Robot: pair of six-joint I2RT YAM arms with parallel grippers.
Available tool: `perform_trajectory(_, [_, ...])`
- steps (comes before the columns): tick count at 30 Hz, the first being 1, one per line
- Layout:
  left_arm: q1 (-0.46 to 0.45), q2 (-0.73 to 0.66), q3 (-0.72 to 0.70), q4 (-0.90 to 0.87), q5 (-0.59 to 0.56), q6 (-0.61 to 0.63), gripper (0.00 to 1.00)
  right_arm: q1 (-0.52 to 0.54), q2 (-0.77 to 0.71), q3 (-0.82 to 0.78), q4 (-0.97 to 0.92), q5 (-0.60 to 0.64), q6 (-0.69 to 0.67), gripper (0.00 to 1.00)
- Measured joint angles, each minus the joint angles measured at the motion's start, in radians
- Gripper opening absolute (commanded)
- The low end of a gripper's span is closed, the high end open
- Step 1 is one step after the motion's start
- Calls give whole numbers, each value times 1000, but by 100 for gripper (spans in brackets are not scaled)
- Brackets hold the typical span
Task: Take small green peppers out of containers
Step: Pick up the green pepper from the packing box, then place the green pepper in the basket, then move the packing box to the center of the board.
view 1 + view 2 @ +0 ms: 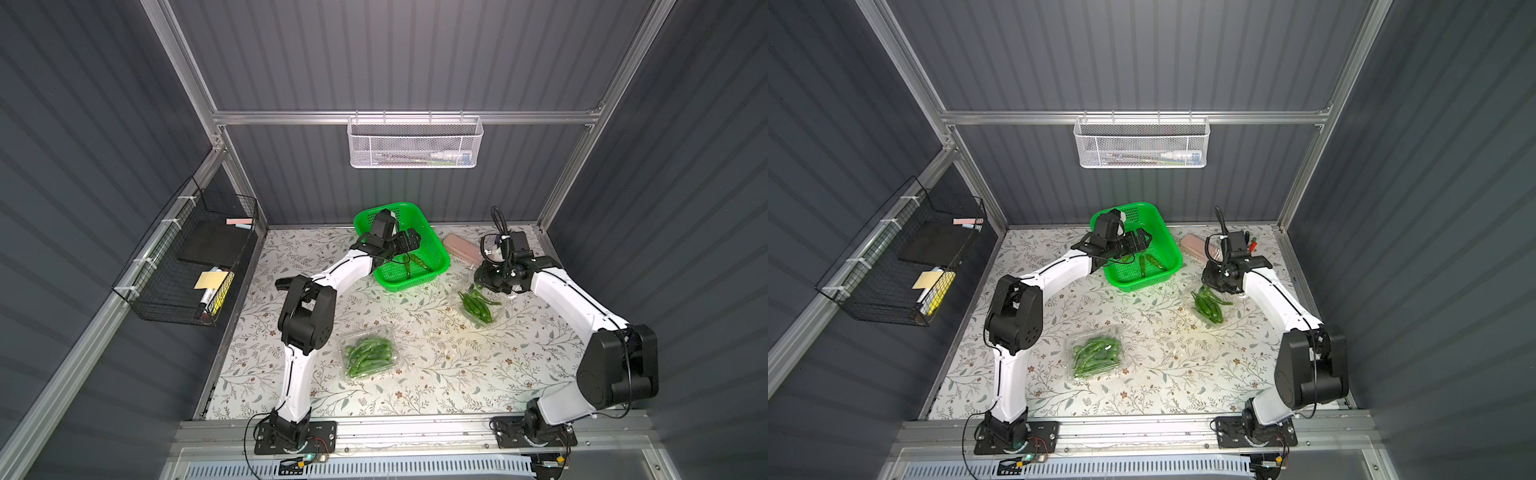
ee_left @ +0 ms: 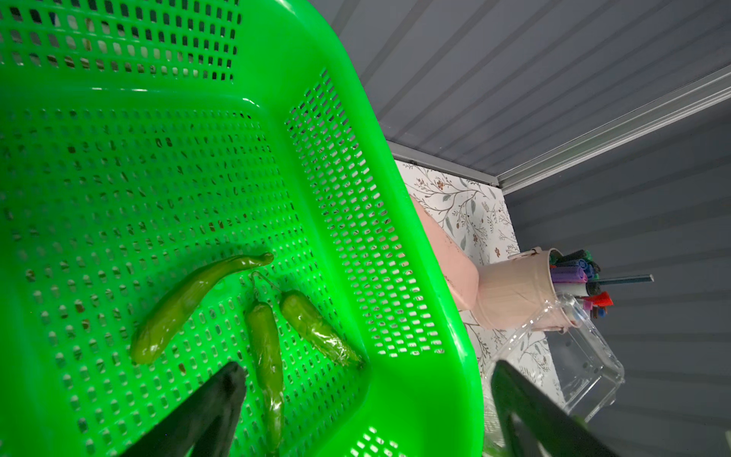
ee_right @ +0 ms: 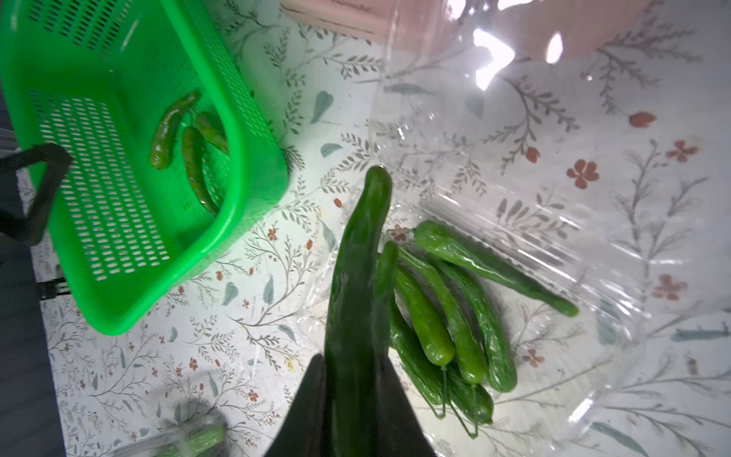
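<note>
Floral tabletop [image 1: 436,374], right gripper [image 3: 353,368] pinching one small green pepper [image 3: 362,253] over the open clamshell [image 3: 593,253], more peppers [image 3: 455,308] lying inside. Left gripper [image 2: 368,380] hangs wide open over the green basket [image 2: 340,205]. Pepper's glossy and held near one end, could slip or swing out mid-carry.

Both top views look steeply down from high at the front over the whole table [image 1: 436,365], covering almost the same field. The left wrist camera sits close above the green basket [image 2: 277,59], facing into it. The right wrist camera looks down, close, past a pepper [image 3: 356,296] onto the open container [image 3: 553,245], the frame's edge also catching that basket.
</note>
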Motion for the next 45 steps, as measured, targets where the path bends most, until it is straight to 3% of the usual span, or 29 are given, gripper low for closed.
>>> perform_trajectory(8, [0,-52,-15,-1,26,-29,99,54,27,164,86,-69,13,15])
perform_trajectory(15, [8,-156,-15,-11,-20,-31,99,151,297,479,204,-124,8,18])
perform_trajectory(16, [8,-167,-15,-13,-35,-26,99,159,342,507,224,-132,13,22])
perform_trajectory(20, [2,-189,-15,-24,-93,8,99,170,493,567,283,-157,55,55])
perform_trajectory(23, [-17,-189,-15,-47,-138,47,99,169,537,559,294,-137,83,63])
perform_trajectory(27, [-109,-145,63,-110,-172,131,99,164,446,467,309,-57,92,63])
perform_trajectory(35, [-286,92,444,-190,-124,308,99,12,9,154,233,158,117,63])
perform_trajectory(40, [-378,218,552,-297,-54,414,98,-149,-180,-76,224,147,193,63])
perform_trajectory(45, [-437,339,628,-418,-1,476,98,-220,-208,-153,158,117,199,62])
